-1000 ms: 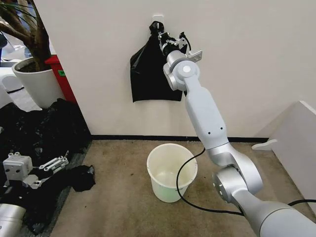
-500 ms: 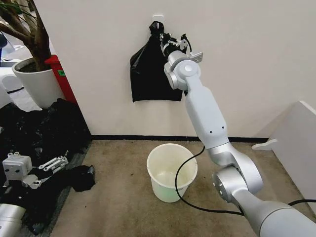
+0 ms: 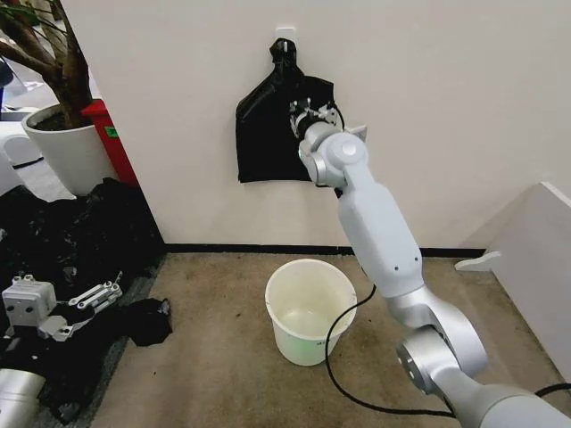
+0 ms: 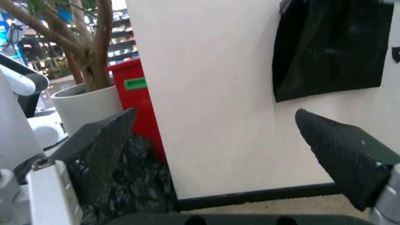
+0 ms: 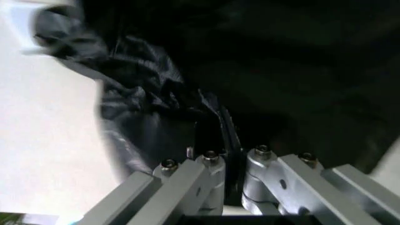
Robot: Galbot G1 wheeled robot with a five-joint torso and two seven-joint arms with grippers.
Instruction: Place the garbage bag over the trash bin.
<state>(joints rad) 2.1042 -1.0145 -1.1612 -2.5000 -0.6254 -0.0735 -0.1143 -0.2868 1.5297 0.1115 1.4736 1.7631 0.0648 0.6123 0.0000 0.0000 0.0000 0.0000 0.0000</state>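
The trash bin (image 3: 299, 343), a cream-white bucket, stands open on the carpet below the wall. A flat black bundle (image 3: 263, 134) hangs from a wall hook by its knotted top. My right gripper (image 3: 299, 111) is raised against the bundle's front. In the right wrist view that gripper (image 5: 216, 126) is shut, and wrinkled glossy black plastic, the garbage bag (image 5: 144, 108), runs from the hook side into its fingertips. My left gripper (image 3: 89, 299) rests low at the left, well away from the bin. In the left wrist view it (image 4: 212, 154) is open with nothing in it.
A large heap of black plastic (image 3: 80, 232) covers the floor at the left, under the left gripper. Behind it are a white plant pot (image 3: 67, 152) and a red container (image 3: 111, 138). A black cable (image 3: 335, 348) loops beside the bin. A white panel (image 3: 535, 259) slants at the right.
My right gripper has come down from the bundle's knotted top to its middle, and the knot now shows. The left arm and the bin have not moved.
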